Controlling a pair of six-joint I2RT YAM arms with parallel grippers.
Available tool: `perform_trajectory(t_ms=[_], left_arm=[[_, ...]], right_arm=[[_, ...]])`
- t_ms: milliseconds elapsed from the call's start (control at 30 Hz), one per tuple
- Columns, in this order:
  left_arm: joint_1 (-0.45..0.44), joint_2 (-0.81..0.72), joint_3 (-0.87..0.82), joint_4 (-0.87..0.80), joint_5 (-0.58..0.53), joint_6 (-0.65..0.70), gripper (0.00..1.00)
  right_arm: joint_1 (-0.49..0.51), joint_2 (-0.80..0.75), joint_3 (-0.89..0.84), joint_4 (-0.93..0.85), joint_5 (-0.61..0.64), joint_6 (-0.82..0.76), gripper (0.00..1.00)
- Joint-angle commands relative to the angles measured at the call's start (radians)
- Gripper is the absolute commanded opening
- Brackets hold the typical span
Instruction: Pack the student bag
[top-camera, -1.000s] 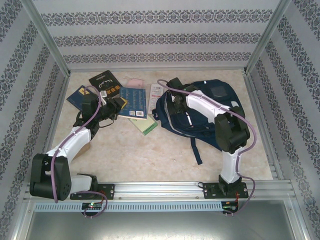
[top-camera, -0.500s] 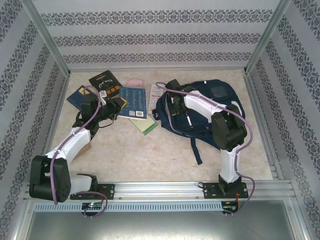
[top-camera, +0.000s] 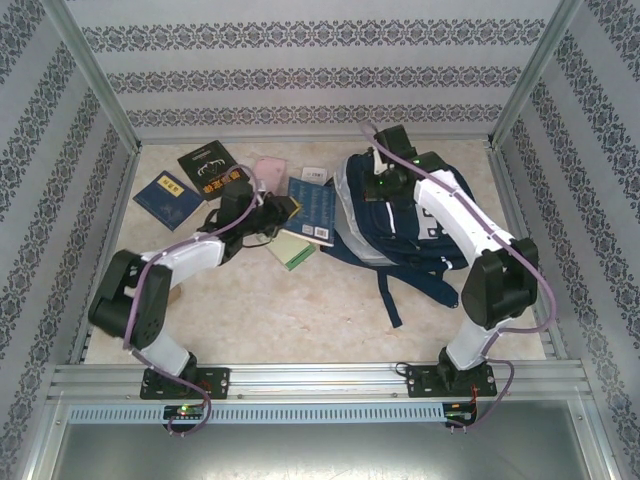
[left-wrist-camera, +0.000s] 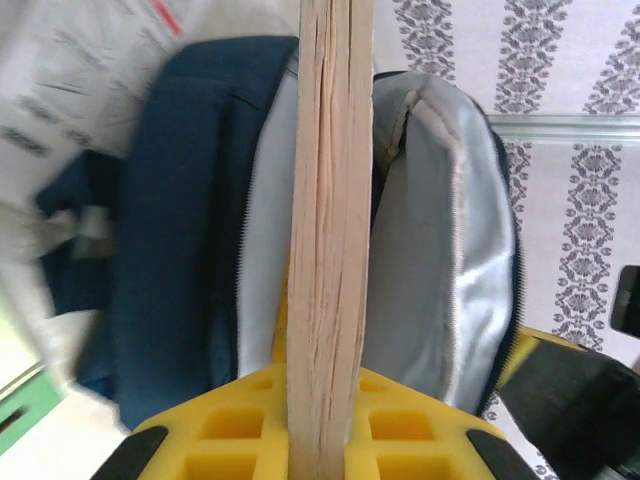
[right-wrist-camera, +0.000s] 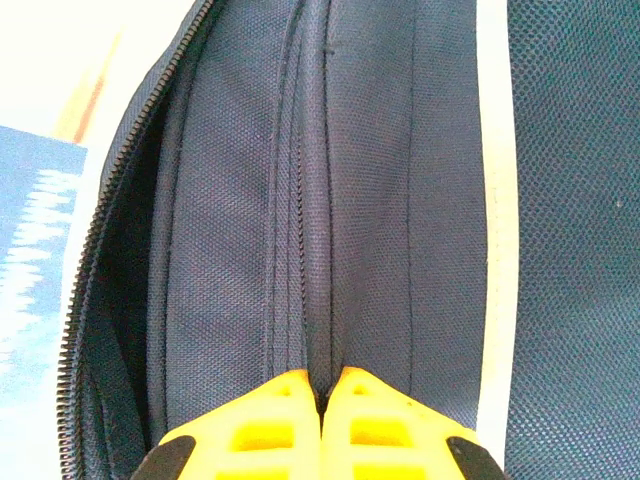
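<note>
The student bag, navy with white stripes, lies at the right of the table with its mouth facing left. My right gripper is shut on a fold of its navy fabric beside the zipper and holds the rim up. In the left wrist view the bag gapes and its silver lining shows. My left gripper is shut on a blue book. The book's page edge stands upright between the yellow fingers, just in front of the bag's mouth.
Left of the bag lie a dark blue book, a black book, a pink item, a white booklet and a green notebook. A navy strap trails toward the near edge. Patterned walls close in three sides.
My left arm has swung right, carrying the blue book up to the bag's mouth. My right gripper has shut on the bag's rim and pulled it up and back.
</note>
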Motion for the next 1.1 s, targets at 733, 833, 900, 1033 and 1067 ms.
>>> perform_trajectory(t_ms=[733, 833, 900, 1033, 1067], left_arm=[[-0.365, 0.652, 0.725, -0.035, -0.317, 0.005, 0.00], [-0.391, 0.694, 0.794, -0.114, -0.323, 0.028, 0.00], [-0.411, 0.702, 0.825, -0.184, -0.351, 0.060, 0.00], [-0.429, 0.703, 0.876, -0.358, -0.396, 0.129, 0.26], [-0.429, 0.702, 0.892, -0.410, -0.403, 0.147, 0.33]], right_arm=[[-0.140, -0.142, 0.022, 0.120, -0.409, 0.259, 0.00], [-0.140, -0.142, 0.018, 0.120, -0.411, 0.260, 0.00], [-0.139, -0.144, 0.015, 0.117, -0.405, 0.258, 0.00], [-0.143, -0.145, 0.014, 0.112, -0.403, 0.252, 0.00], [-0.143, -0.145, 0.013, 0.112, -0.402, 0.248, 0.00]])
